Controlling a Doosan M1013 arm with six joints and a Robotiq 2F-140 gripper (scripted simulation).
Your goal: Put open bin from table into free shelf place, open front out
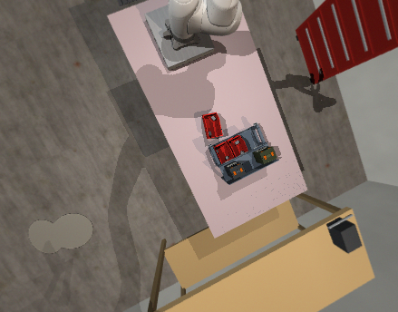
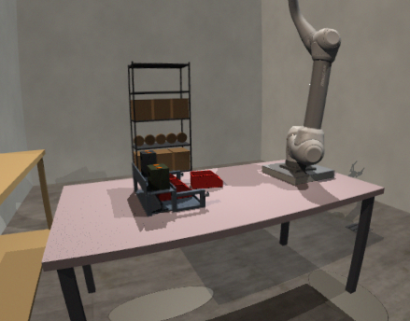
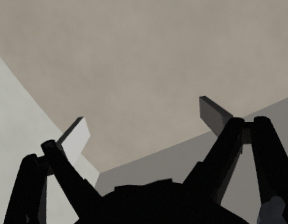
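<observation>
The red open bin (image 1: 212, 127) (image 2: 205, 179) stands upright on the pink table, apart from the shelf's front, with small grey parts in it. The blue-grey shelf (image 1: 252, 140) (image 2: 190, 202) holds two red bins side by side, one (image 1: 223, 153) at the end and one (image 1: 237, 145) beside it. Bare shelf floor shows between the second bin and the shelf's other end, the near end in the exterior view. My gripper (image 3: 142, 116) is open with nothing between its fingers. It is outside the top and exterior views, far from the bin; the wrist view shows only walls behind it.
On the shelf's rear top stand a dark box (image 1: 236, 170) (image 2: 148, 158) and a green box (image 1: 265, 155) (image 2: 158, 176), both with orange marks. The arm's base plate (image 1: 190, 56) (image 2: 319, 174) is at the table's other end. A wooden bench (image 1: 263, 263) (image 2: 11, 174) stands beyond the table's end.
</observation>
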